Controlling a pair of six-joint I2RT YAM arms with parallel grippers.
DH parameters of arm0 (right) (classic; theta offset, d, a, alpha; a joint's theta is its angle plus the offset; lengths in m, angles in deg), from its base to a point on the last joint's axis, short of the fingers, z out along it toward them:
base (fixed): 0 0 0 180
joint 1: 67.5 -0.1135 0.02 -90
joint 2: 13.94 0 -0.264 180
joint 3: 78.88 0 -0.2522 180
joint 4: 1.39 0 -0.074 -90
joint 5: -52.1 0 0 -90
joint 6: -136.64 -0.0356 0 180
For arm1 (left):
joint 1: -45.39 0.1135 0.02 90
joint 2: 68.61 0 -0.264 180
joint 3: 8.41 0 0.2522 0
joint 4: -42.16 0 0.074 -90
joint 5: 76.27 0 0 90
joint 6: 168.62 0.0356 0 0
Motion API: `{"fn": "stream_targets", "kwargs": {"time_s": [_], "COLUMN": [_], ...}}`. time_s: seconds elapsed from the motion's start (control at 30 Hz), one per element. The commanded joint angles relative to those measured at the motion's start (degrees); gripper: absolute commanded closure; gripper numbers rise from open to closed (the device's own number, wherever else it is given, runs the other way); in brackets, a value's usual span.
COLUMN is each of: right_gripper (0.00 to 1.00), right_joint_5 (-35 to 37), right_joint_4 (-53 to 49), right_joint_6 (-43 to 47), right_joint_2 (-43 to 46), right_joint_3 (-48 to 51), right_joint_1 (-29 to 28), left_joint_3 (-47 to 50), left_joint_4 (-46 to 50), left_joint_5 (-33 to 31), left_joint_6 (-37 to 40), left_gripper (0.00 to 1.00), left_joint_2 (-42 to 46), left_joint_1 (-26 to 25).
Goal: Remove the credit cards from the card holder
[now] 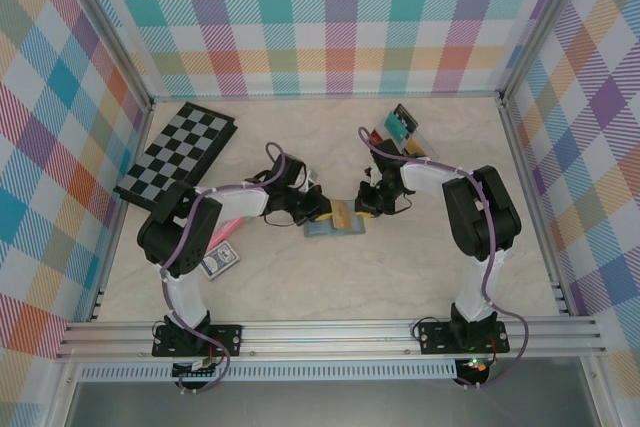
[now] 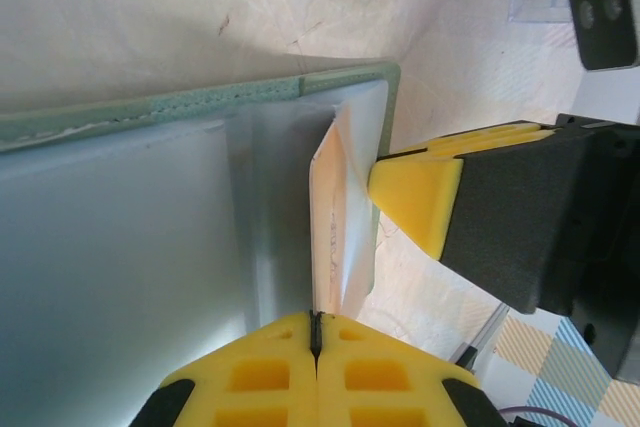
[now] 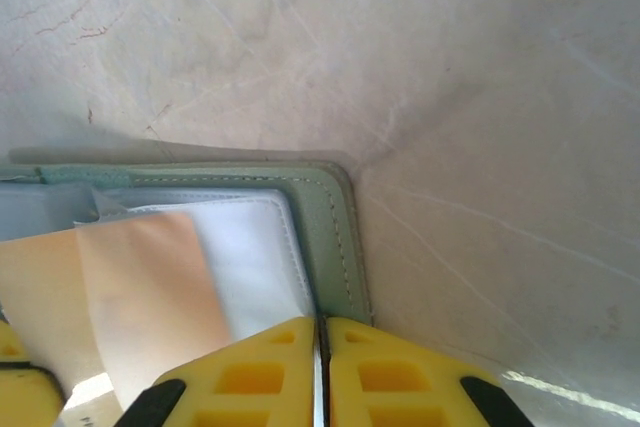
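Card extraction: the card holder point(image 1: 322, 231) lies open on the surface point(image 3: 450, 97) between the two arms. The left hand point(image 2: 315, 327) is clenched on the near edge of a pale gold credit card point(image 2: 332, 212) that stands partly out of its slot, and the right hand point(image 3: 320, 332) is clenched at the holder's stitched green corner, though whether it pinches or only presses there cannot be told. The step is best done by drawing the card straight along its slot, without twisting, while the right hand anchors the holder so that it neither lifts nor slides with the card.
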Motion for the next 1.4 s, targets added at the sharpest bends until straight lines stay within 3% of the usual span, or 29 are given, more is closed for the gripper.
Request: {"fn": "stream_targets", "kwargs": {"time_s": [0.0, 0.13, 0.3, 0.4, 0.6, 0.77, 0.93, 1.37], "right_gripper": [0.88, 0.76, 0.54, 0.37, 0.16, 0.15, 0.18, 0.51], "right_joint_5": [-0.1, -3.4, -8.2, -13.1, -24.6, -32.6, -34.9, -39.0], "right_joint_4": [-1.4, 0.7, 4.7, 9.0, 20.9, 33.0, 39.2, 51.2], "right_joint_6": [1.2, 1.5, 0.4, 0.2, -6.5, -15.6, -21.5, -29.0], "right_joint_2": [-0.2, 4.9, 12.4, 16.5, 21.5, 22.8, 23.3, 23.4], "right_joint_3": [-0.4, -1.1, -0.6, 1.4, 6.3, 9.0, 9.7, 12.1], "right_joint_1": [-0.4, -0.3, -0.1, 0.7, 3.9, 4.6, 4.9, 4.9], "left_joint_3": [-0.5, -3.6, -6.1, -6.5, -5.6, -3.8, -1.8, 0.2], "left_joint_4": [5.1, 13.5, 19.1, 17.7, 7.1, -2.3, -8.9, -13.7], "left_joint_5": [0.5, -1.1, -1.1, 0.2, 5.9, 8.7, 10.4, 11.5], "left_joint_6": [2.7, 7.6, 9.9, 9.1, 1.7, -5.8, -10.5, -13.7], "left_gripper": [1.0, 1.0, 1.0, 1.0, 1.0, 1.0, 1.0, 1.0], "left_joint_2": [4.5, 8.1, 12.7, 15.8, 20.0, 22.2, 23.3, 23.5], "left_joint_1": [1.9, 4.0, 6.2, 6.7, 7.0, 7.2, 7.7, 8.5]}}
